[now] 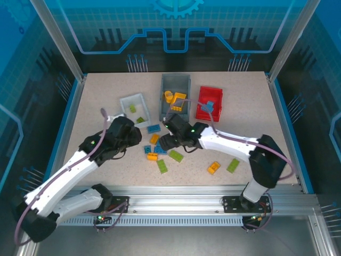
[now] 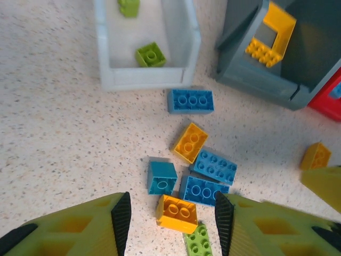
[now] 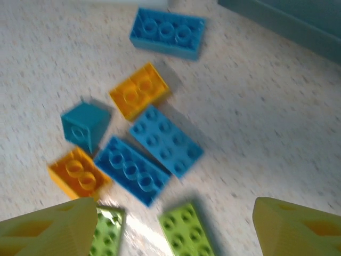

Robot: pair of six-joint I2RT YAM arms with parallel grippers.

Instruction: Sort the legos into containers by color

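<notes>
left gripper (image 2: pixel 171 208) released, jaws part open, high above the table, no brick between them. right gripper (image 3: pixel 173 226) released, jaws wide, hovering over the loose legos (image 1: pixel 157 149) mid-table: blue, orange and green mixed. from that cluster, white bin (image 1: pixel 123 101) sits at 11 o'clock with green bricks inside; grey bin (image 1: pixel 164 90) at 12 holds yellow pieces; red bin (image 1: pixel 202 112) at 1 holds a blue brick. stray orange brick (image 1: pixel 213 168) and stray green brick (image 1: pixel 233 165) lie apart at 4 o'clock.
</notes>
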